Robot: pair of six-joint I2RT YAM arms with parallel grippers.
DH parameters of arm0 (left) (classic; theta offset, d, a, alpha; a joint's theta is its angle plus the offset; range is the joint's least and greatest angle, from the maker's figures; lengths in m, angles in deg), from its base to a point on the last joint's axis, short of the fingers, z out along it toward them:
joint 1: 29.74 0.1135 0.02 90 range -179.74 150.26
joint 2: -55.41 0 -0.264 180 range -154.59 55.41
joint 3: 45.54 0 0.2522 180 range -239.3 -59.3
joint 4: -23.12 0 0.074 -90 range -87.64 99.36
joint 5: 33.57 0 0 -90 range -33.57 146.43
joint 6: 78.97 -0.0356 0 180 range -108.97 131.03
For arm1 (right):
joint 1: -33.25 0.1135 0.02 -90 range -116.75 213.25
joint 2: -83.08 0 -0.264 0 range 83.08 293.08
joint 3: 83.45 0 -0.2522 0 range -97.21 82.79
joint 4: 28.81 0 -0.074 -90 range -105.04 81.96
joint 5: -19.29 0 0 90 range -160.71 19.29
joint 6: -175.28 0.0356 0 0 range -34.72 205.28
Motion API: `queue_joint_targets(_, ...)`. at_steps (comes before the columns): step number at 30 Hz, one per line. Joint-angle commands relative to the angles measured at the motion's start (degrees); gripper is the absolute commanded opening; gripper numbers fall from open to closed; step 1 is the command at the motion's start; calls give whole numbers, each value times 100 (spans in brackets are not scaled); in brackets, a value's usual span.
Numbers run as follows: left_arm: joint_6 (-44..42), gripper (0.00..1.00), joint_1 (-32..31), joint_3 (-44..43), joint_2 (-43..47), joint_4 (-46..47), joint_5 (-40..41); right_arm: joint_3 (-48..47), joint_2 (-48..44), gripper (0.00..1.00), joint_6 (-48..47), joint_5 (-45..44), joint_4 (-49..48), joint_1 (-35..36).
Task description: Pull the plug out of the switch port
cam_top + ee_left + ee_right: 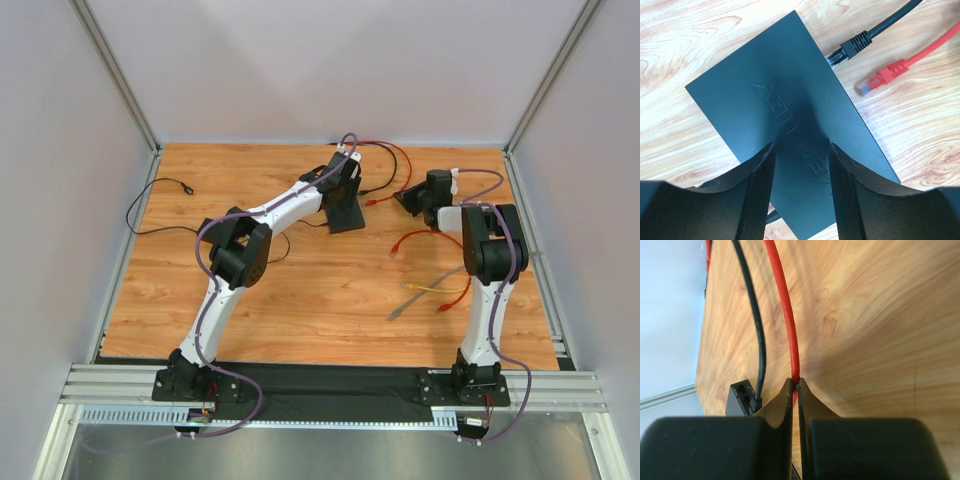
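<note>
The switch (790, 105) is a flat matte-black box lying on the wood table; it also shows in the top view (346, 217). My left gripper (801, 147) is open, its fingers resting over the switch's top face. A black plug (852, 46) sits in a socket on the switch's side. A red plug (880, 80) lies loose on the table beside the switch, apart from it. My right gripper (795, 383) is shut on the red cable (785, 315), right of the switch (739, 397). In the top view the right gripper (408, 198) is just right of the red plug (372, 200).
A black cable (760, 340) runs from the switch beside the red one. A second red cable (430, 240), a yellow cable (432, 289) and a grey cable (400, 310) lie in front of the right arm. A black lead (160, 186) lies at far left.
</note>
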Motion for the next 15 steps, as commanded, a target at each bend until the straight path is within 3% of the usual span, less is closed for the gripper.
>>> queue_joint_targets(1, -15, 54, 6, 214, -142, -593, -262, 165, -531, 0, -448, -388, -263, -34)
queue_joint_targets(15, -23, 55, 6, 214, -142, -593, -280, 657, -1417, 0, -835, -774, -289, -148)
